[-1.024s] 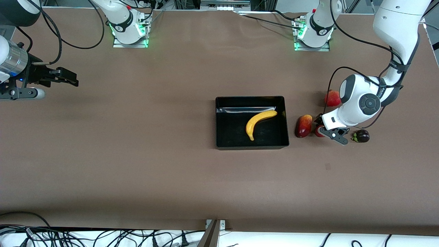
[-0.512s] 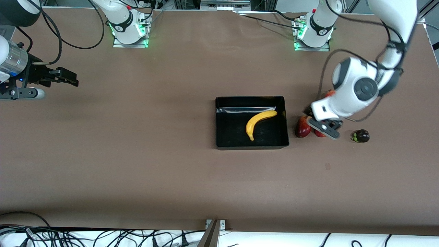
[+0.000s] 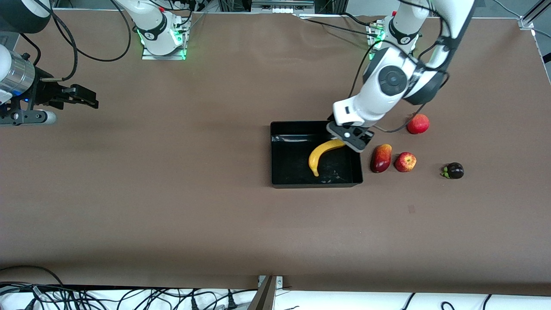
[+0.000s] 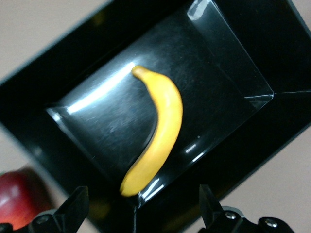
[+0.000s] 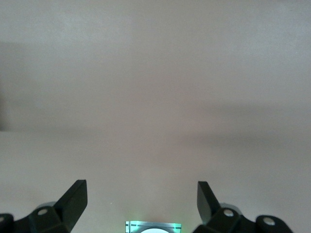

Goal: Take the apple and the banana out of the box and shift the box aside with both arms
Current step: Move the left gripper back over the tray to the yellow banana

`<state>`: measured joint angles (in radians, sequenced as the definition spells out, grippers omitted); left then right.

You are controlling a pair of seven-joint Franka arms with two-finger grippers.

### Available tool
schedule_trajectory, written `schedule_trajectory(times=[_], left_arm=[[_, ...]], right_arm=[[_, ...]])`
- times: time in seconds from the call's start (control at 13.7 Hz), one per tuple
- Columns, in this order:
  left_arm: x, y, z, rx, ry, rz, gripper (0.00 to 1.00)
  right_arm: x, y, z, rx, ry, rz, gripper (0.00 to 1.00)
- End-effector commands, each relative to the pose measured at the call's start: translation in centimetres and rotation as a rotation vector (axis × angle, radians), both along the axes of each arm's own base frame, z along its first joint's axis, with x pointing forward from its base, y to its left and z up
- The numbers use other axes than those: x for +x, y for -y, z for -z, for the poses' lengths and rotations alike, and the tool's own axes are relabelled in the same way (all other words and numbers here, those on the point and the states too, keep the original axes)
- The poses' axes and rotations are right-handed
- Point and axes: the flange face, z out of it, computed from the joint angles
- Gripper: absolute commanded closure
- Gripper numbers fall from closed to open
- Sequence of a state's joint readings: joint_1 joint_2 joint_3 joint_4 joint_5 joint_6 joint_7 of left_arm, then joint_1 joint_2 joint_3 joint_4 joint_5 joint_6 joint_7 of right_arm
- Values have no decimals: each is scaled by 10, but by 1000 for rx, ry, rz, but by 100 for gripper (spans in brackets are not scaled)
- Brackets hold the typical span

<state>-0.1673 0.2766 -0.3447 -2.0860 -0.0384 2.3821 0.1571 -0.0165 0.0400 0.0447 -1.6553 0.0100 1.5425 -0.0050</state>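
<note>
The black box [image 3: 316, 183] sits mid-table with the yellow banana [image 3: 323, 155] lying inside it. My left gripper [image 3: 351, 140] hangs open and empty over the box's corner at the left arm's end, above the banana's tip. The left wrist view shows the banana [image 4: 160, 131] on the box floor [image 4: 233, 58] between my open left gripper [image 4: 143, 204]. The red-and-yellow speckled apple [image 3: 405, 162] rests on the table beside the box, toward the left arm's end. My right gripper [image 3: 82, 98] waits open over bare table at the right arm's end; its wrist view [image 5: 142, 194] shows table and a green-lit metal arm mount at the bottom edge.
A dark red oval fruit [image 3: 381, 158] lies between the box and the speckled apple, and also shows in the left wrist view [image 4: 19, 196]. A plain red apple [image 3: 418, 124] lies farther from the front camera. A dark purple fruit [image 3: 454, 170] lies beside the speckled apple, toward the left arm's end.
My left gripper has risen from around the speckled apple and swung across to the box's corner, empty. The apple stays on the table. The right arm has not moved.
</note>
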Motion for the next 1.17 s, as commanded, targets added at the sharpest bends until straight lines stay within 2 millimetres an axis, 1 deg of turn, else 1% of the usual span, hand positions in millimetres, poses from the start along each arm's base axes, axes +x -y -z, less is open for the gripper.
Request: schedule_trajectory(times=[0.0, 0.15, 0.29, 0.37, 0.51, 0.59, 0.88, 1.02, 1.1], left_arm=[[8, 15, 27, 19, 41, 65, 0], [5, 26, 45, 26, 81, 118, 0], [2, 30, 63, 38, 73, 144, 0], [-2, 36, 73, 32, 71, 153, 0], [-5, 36, 94, 20, 64, 151, 0], [-6, 36, 100, 21, 56, 151, 0], [-7, 34, 113, 19, 38, 143, 0], [-6, 30, 124, 12, 44, 134, 0], [-4, 29, 125, 10, 48, 131, 0]], right_arm=[[1, 1, -5, 17, -3, 0, 0], [1, 1, -5, 17, -3, 0, 0], [1, 1, -5, 17, -2, -2, 0], [1, 1, -5, 17, -3, 0, 0], [1, 1, -5, 17, -2, -2, 0], [1, 1, -5, 17, -2, -2, 0], [1, 1, -5, 16, -3, 4, 0], [3, 3, 0, 19, -11, -6, 0], [3, 2, 0, 18, -10, -6, 0]])
